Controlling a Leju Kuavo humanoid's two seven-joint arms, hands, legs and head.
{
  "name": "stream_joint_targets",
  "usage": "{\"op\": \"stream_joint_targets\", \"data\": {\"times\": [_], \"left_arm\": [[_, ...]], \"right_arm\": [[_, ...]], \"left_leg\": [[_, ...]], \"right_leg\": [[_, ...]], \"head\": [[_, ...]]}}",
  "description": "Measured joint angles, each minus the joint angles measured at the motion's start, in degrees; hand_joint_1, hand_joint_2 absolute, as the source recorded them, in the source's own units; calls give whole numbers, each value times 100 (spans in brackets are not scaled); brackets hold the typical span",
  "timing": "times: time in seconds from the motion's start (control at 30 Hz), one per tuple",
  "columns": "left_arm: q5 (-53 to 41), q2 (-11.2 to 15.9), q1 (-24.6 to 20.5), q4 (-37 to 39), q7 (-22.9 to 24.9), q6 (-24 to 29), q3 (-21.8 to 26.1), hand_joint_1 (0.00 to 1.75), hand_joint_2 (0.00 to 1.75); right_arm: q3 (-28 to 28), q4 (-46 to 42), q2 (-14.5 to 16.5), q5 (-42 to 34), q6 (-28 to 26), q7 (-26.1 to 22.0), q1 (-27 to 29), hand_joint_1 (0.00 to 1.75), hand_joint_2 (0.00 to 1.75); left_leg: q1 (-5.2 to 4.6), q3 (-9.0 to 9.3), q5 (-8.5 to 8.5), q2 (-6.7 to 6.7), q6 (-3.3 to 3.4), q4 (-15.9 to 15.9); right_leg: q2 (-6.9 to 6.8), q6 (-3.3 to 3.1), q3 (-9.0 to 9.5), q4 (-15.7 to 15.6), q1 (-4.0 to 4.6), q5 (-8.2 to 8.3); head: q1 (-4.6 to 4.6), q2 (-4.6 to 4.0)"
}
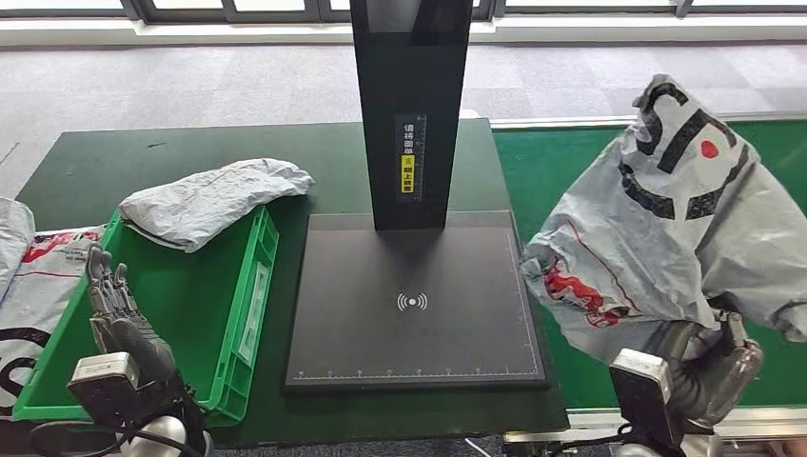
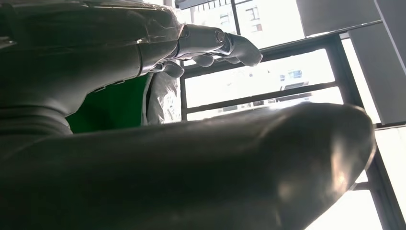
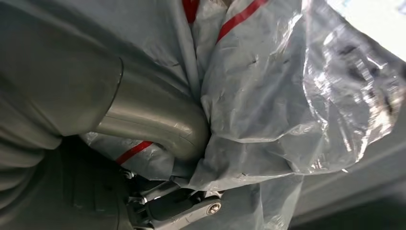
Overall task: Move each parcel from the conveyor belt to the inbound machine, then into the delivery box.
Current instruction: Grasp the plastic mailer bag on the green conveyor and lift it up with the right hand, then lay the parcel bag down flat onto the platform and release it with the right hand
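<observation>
My right hand (image 1: 714, 367) grips a large grey plastic parcel (image 1: 666, 219) with black and red print, lifted above the green conveyor belt (image 1: 561, 181) at the right. In the right wrist view my thumb (image 3: 158, 124) presses into the crumpled grey parcel (image 3: 287, 96). The black inbound machine (image 1: 414, 305) lies in the middle, its flat scan plate bare, its dark post rising behind. My left hand (image 1: 119, 309) hovers over the green delivery box (image 1: 243, 314), fingers straight and apart, holding nothing. A grey parcel (image 1: 209, 200) lies across the box's far rim.
More grey parcels with red and black print (image 1: 29, 276) lie left of the box. The dark green table (image 1: 114, 162) extends behind it. A metal rail (image 1: 571, 419) edges the conveyor near me. Carpeted floor lies beyond the table.
</observation>
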Motion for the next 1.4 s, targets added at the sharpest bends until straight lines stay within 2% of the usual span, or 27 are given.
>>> {"op": "stream_joint_targets", "data": {"times": [0.1,0.23,0.57,0.7,0.83,0.93,1.1,1.23,1.4], "left_arm": [[-77,-73,97,-120,23,-24,26,0,0],[-155,-156,193,-280,66,-25,91,0,0],[-243,-272,312,-478,121,-29,133,0,0],[-303,-323,309,-491,135,-60,170,0,0],[-322,-380,236,-456,170,-72,182,0,0],[-302,-415,127,-369,194,-75,182,0,0],[-338,-472,-12,-226,293,-75,174,0,0],[-350,-488,-65,-145,306,-71,167,0,0],[-354,-499,-122,-61,315,111,164,0,0]], "right_arm": [[166,-612,58,23,-7,147,175,175,175],[273,-974,62,-134,-9,169,256,175,175],[391,-1176,66,-134,-8,112,317,175,175],[449,-1090,67,-234,194,330,298,175,175],[557,-205,124,-336,836,669,-87,175,175],[665,1115,273,-410,1151,734,-599,175,175],[888,3228,591,-326,1383,822,-1288,175,175],[969,4070,741,-289,1390,827,-1548,175,175],[999,4601,854,-232,1552,878,-1781,175,175]], "left_leg": [[-3,3,2,2,1,0],[-9,6,2,8,2,1],[-11,5,3,8,4,1],[-10,5,3,9,4,1],[-8,9,4,22,3,0],[-6,12,12,28,3,1],[-4,40,26,21,-1,1],[-3,44,30,18,-3,0],[-4,37,27,25,-1,0]], "right_leg": [[0,1,2,0,5,1],[5,5,4,0,5,6],[5,6,2,0,4,6],[6,5,2,0,5,6],[22,5,3,0,6,10],[26,4,4,0,7,20],[24,-1,-5,3,7,28],[23,-3,-14,6,7,29],[25,-3,-20,5,7,29]], "head": [[1,0],[1,0],[1,0],[1,0],[1,0],[0,0],[-1,0],[1,0],[1,0]]}}
